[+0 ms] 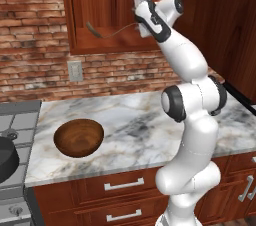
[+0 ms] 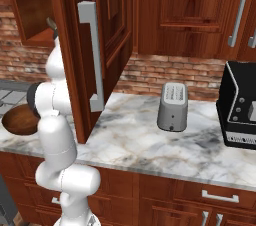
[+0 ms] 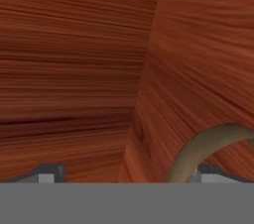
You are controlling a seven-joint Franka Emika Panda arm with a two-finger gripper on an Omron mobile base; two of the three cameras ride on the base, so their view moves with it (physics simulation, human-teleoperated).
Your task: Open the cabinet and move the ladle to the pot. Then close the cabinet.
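Lying on the floor of the open cabinet (image 1: 125,45), one ladle (image 1: 107,32) stretches from its small bowl end on the left to a thin curved handle that runs right, up to the gripper (image 1: 139,16). The arm has its hand pushed inside the cabinet, and in the hand view the two fingertips (image 3: 48,173) stand spread wide, with the ladle's handle arching just beside the right-hand tip; whether they touch I cannot tell. From the right side, the cabinet's single door (image 2: 95,45) hangs swung out over the counter, its one long silver bar handle (image 2: 92,55) facing forward.

Below, on the marble counter (image 1: 135,120), sits one brown wooden bowl (image 1: 79,137), well apart from the ladle. At the left edge, one dark pot (image 1: 7,159) rests on the grey stove (image 1: 20,120). One socket plate (image 1: 75,71) is set in the brick wall. Farther right along the counter stand one silver toaster (image 2: 172,106) and one black appliance (image 2: 240,110). Two drawers (image 1: 120,185) with short handles sit under the bowl.
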